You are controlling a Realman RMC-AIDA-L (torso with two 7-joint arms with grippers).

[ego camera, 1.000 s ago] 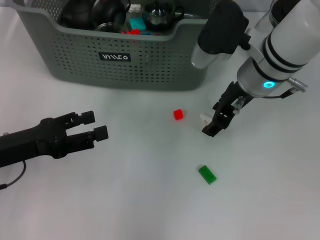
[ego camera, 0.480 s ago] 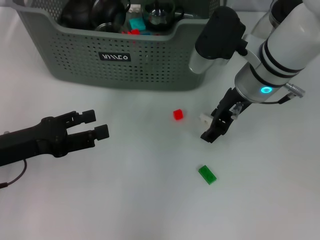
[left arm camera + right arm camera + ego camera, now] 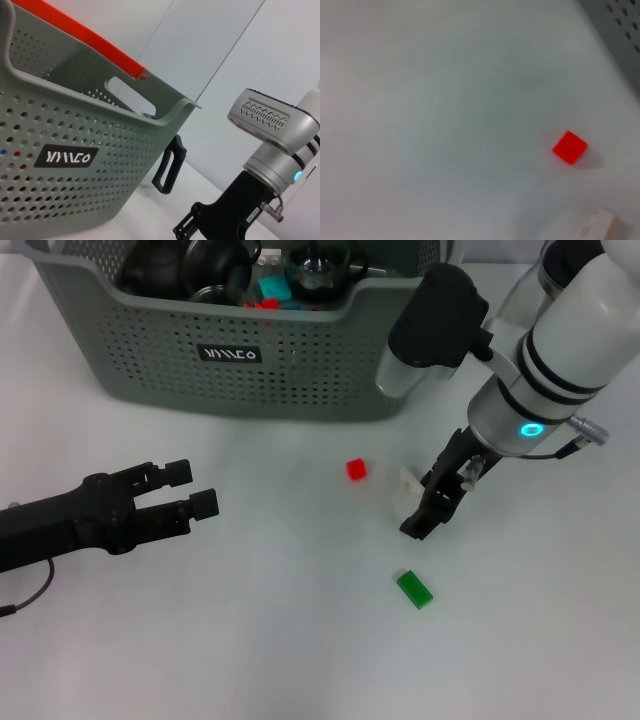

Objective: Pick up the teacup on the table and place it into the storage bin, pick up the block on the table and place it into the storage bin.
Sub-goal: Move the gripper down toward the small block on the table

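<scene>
White tabletop (image 3: 250, 640): storage bin (image 3: 230, 360) at the far edge, red block (image 3: 356, 469), small white block (image 3: 410, 480) and green block (image 3: 415, 589) loose in front of it. Right gripper (image 3: 425, 512) is low, tips touching or just beside the white block; can't tell whether its jaws are clenched. Left gripper (image 3: 195, 490) idles well apart, jaws released.

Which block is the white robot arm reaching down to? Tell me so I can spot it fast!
Start at the big grey-green storage bin at the back of the table. In front of its right end, the right pincer points down at a small white block lying right beside its tip. Its neighbours are coloured: a red block on its left and a green block nearer the robot.
</scene>
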